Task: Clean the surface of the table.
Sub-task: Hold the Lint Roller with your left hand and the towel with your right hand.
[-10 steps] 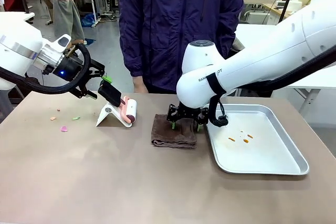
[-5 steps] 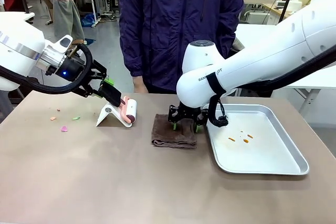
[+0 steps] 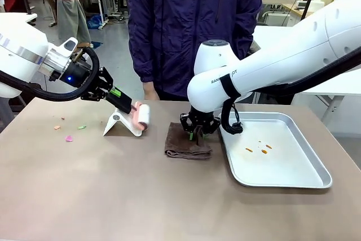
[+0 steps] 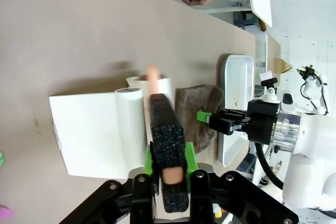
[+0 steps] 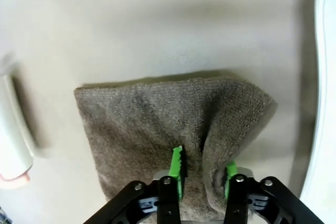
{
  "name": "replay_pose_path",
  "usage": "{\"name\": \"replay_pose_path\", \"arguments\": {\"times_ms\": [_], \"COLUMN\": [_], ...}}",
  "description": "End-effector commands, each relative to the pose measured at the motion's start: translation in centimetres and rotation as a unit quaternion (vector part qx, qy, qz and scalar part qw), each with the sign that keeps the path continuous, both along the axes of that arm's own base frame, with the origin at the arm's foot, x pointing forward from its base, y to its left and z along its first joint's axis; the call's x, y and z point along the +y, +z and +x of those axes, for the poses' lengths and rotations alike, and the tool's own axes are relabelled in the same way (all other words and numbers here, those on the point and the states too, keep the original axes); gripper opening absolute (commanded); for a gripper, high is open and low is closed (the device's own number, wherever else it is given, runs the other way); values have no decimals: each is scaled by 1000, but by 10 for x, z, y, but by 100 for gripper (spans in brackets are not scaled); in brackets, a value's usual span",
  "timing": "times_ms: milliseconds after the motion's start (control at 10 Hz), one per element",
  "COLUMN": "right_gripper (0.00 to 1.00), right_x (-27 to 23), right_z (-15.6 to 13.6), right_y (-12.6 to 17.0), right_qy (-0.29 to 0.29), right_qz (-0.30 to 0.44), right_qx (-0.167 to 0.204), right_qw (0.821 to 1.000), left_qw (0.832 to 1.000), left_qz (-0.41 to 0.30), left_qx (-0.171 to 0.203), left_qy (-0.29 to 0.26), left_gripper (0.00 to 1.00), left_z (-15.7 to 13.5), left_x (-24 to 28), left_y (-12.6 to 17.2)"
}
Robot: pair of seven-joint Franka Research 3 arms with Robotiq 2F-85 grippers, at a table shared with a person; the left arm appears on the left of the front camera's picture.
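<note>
The taupe-brown table [image 3: 113,196] carries small pink [image 3: 68,138], green [image 3: 82,127] and orange [image 3: 56,127] scraps at its far left. My left gripper [image 3: 115,95] is shut on the black foam handle [image 4: 167,145] of a lint roller [image 3: 141,115], whose white roll rests against a white stand [image 3: 117,123]. In the left wrist view the green pads [image 4: 148,162] clamp that handle. A brown cloth [image 3: 188,146] lies at mid-table. My right gripper [image 3: 196,134] pinches a raised fold of the cloth [image 5: 157,114] between its green pads [image 5: 177,174].
A shallow silver tray [image 3: 304,179] with a few orange bits [image 3: 256,150] sits right of the cloth, close to my right gripper. A person in a dark jacket [image 3: 192,26] stands at the far edge, a hand [image 3: 150,91] near the table behind the roller.
My left gripper closed on the roller handle. My right gripper closed on the cloth, bunching it into a fold.
</note>
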State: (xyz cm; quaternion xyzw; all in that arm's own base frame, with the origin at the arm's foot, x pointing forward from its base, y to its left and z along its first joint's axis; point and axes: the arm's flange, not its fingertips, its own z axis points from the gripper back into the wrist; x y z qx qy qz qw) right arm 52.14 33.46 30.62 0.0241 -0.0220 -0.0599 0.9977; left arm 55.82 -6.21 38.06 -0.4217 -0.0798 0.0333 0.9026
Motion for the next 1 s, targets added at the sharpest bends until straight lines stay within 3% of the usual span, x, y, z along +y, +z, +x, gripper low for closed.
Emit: {"name": "replay_pose_path", "arguments": {"times_ms": [0, 700, 900], "right_gripper": [0, 0, 0], "right_x": [-5, -10, -41], "right_z": [-1, -4, -20], "right_y": [-9, -2, 27], "right_qy": [-9, -9, 5], "right_qz": [-11, 14, 108], "right_qx": [20, 14, -1], "right_qw": [1000, 1000, 994], "left_qw": [1000, 999, 997], "left_qz": [-14, -23, -59], "left_qx": [-16, -27, -54], "left_qy": [-4, -3, -17], "left_gripper": [0, 0, 0], "left_z": [1, -3, -20], "left_x": [-1, -1, 4], "left_y": [0, 5, 26]}}
